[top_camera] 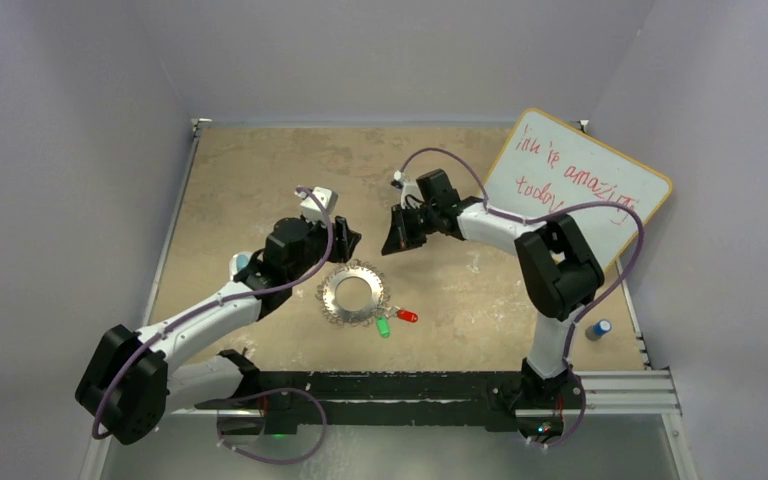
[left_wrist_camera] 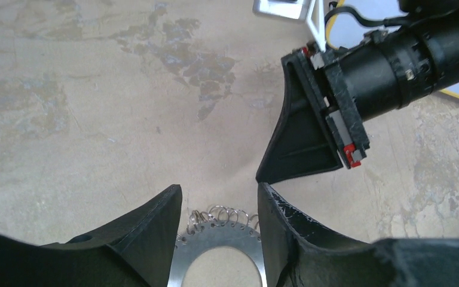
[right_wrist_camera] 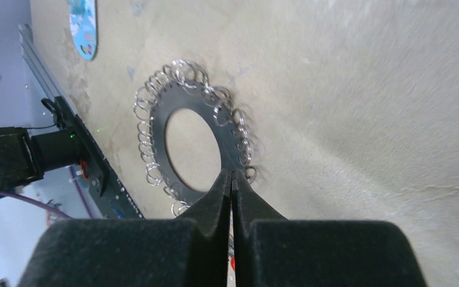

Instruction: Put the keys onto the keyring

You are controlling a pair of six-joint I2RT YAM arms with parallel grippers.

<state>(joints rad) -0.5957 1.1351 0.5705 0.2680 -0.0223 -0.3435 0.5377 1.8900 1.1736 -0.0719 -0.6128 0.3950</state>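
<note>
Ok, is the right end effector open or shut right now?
Shut. In the right wrist view the right end effector is closed tip to tip with no gap, and nothing shows pinched in it.

The left gripper [left_wrist_camera: 219, 188] stands with its jaws apart, the keyring's [left_wrist_camera: 215, 239] loop-fringed far rim showing well below between them. Beyond the keyring, rightward, the right gripper [left_wrist_camera: 268, 171] hangs over the mottled table [left_wrist_camera: 95, 119], pinched into one dark wedge.
</note>
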